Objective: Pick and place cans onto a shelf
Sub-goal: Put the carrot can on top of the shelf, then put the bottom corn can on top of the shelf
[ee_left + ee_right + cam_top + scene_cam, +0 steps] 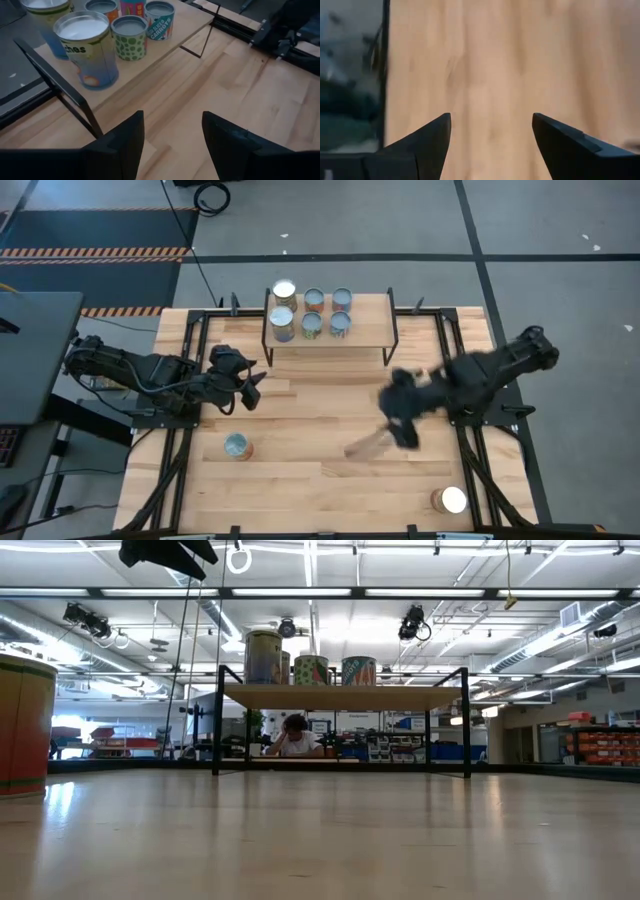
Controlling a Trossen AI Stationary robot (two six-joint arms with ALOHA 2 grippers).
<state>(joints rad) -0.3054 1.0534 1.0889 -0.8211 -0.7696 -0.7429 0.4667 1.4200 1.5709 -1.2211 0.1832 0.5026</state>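
The shelf (360,332) stands at the table's far middle on black legs, with several cans (312,325) upright on its left part. They also show in the left wrist view (129,36) and the low view (311,669). One loose can (237,447) stands on the table at the near left. Another can (450,500) stands at the near right corner. My left gripper (255,385) is open and empty, left of the shelf's near side (172,135). My right gripper (405,428) is open and empty over bare table at the right middle (491,125).
Black frame rails (190,360) run along the table's left and right sides. A large can (22,725) stands close at the low view's left. Bare wood (320,420) lies between the two grippers. A person (293,737) sits in the room beyond the shelf.
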